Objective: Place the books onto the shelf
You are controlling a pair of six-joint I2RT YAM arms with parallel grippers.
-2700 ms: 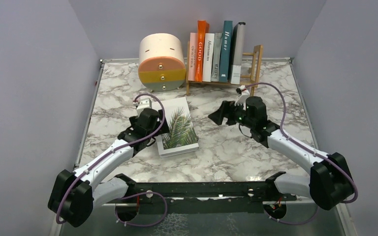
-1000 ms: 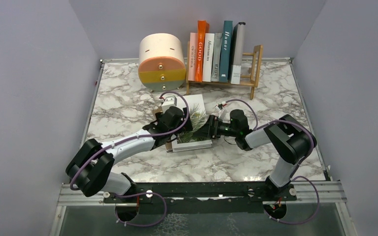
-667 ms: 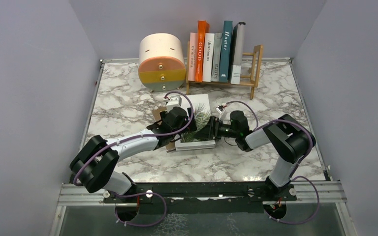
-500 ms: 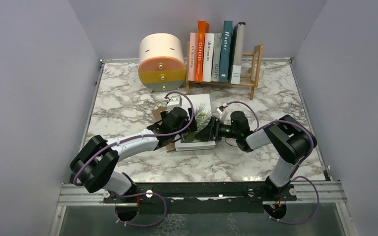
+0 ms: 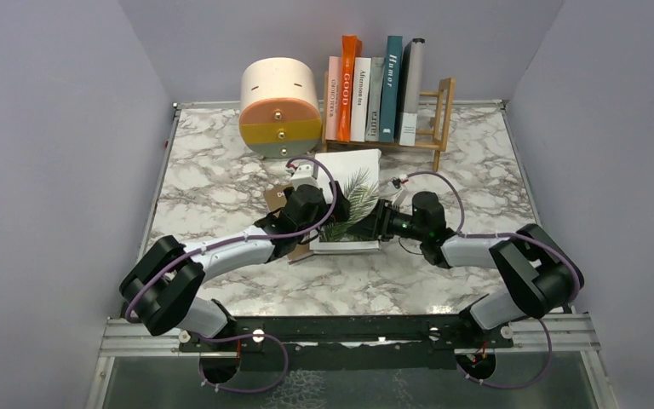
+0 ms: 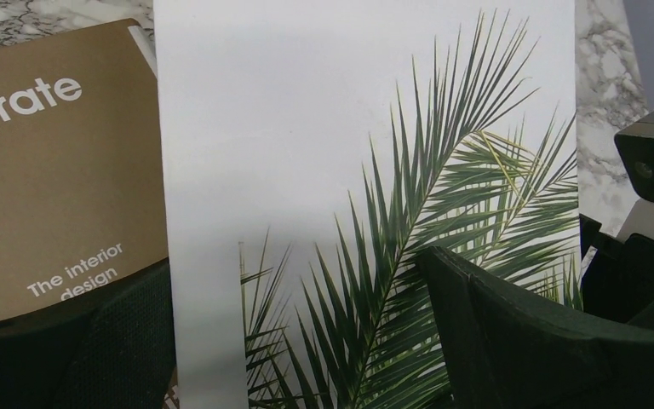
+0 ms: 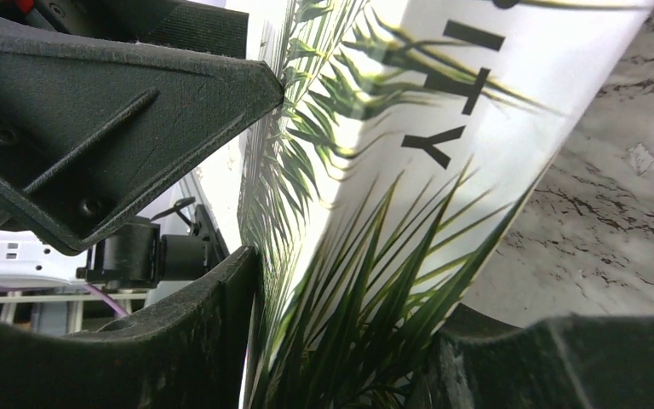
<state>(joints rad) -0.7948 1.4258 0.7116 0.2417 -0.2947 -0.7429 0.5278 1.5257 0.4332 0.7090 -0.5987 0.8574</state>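
Over marble tabletop (image 5: 221,170), right claw (image 7: 266,170) pinches the tilted palm book (image 5: 358,170); left claw (image 6: 294,281) gapes alongside.

You can read "GOOD" down the spine of the orange book (image 5: 348,85), "Afternoon tea" on the white book (image 5: 360,98) next to it and "Humor" on the teal book (image 5: 392,81); the pink book's (image 5: 333,98) spine print is too small to make out. The left wrist view gives you "orate", cut off at the frame edge, and "The interior design" on the brown book's (image 6: 60,179) cover. The right wrist view shows black letters "ITY" on the palm-leaf book (image 7: 519,77)
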